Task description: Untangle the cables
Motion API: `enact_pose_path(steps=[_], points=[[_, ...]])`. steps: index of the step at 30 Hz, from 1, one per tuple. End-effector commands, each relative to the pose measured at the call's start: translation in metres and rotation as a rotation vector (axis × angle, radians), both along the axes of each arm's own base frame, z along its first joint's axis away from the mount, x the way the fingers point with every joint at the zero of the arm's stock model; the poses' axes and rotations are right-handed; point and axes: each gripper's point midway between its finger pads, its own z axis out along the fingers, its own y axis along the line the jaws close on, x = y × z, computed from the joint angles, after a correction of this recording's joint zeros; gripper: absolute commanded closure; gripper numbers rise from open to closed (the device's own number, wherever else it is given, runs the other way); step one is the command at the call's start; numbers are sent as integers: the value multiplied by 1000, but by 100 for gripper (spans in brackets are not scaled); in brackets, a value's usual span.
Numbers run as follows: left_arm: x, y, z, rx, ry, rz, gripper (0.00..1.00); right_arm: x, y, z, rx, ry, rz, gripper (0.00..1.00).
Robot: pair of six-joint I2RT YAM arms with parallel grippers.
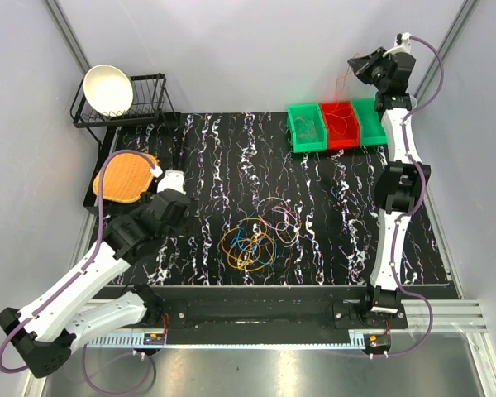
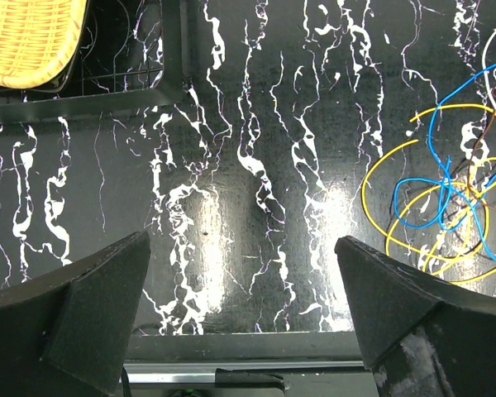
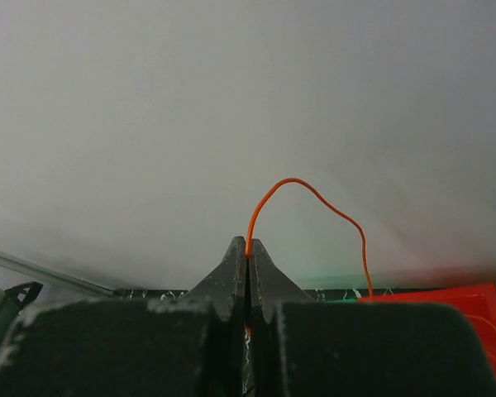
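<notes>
A tangle of thin cables (image 1: pixel 256 236), yellow, blue, orange and purple loops, lies on the black marbled table (image 1: pixel 331 207) in the middle. In the left wrist view its yellow and blue loops (image 2: pixel 446 198) lie to the right of the jaws. My left gripper (image 1: pixel 180 213) hangs open and empty above the table, left of the tangle; it also shows in the left wrist view (image 2: pixel 240 277). My right gripper (image 1: pixel 357 66) is raised high at the back right, shut on an orange cable (image 3: pixel 314 188) that arcs down to the red bin (image 1: pixel 340 124).
Two green bins (image 1: pixel 307 126) (image 1: pixel 368 120) flank the red bin at the back. A black wire rack (image 1: pixel 145 103) holding a white bowl (image 1: pixel 107 89) stands back left, with a woven yellow basket (image 1: pixel 124 175) in front of it. The table's near edge (image 2: pixel 231 343) lies just below the left jaws.
</notes>
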Motion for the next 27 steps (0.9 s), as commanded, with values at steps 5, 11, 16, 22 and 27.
enact_pose_path(steps=[5,11,16,22,27], points=[[7,-3,9,-25,-52,9,1,-22,2,37,-64,-69,12,100],[7,-3,10,-27,-54,8,1,-22,2,1,-43,14,8,100],[7,-3,10,-27,-55,5,1,-22,-4,-32,-41,93,-34,100],[7,-2,11,-29,-57,7,1,-24,-6,-76,-137,214,-92,100],[7,-3,11,-30,-57,5,1,-25,-13,-87,-196,264,-150,100]])
